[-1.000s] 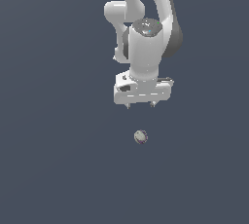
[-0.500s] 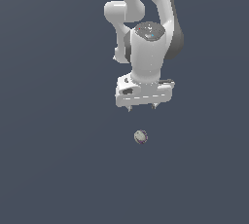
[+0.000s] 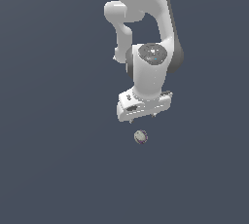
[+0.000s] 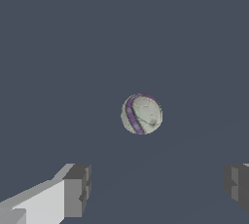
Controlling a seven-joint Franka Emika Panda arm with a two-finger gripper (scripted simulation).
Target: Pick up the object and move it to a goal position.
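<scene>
- Gripper (image 3: 144, 116): lower than a second ago, now just above the ball (image 3: 140, 137); jaws spread wide, holding nothing.
- Ball: unmoved on the plain grey floor (image 3: 53, 169), apart from both fingers (image 4: 78, 190); judged still in the approach step.
- Writing: none readable; the ball bears only a purple stripe.

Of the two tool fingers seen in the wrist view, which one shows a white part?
The finger with the long white body behind its grey tip; the other finger shows only grey at the picture's edge.
</scene>
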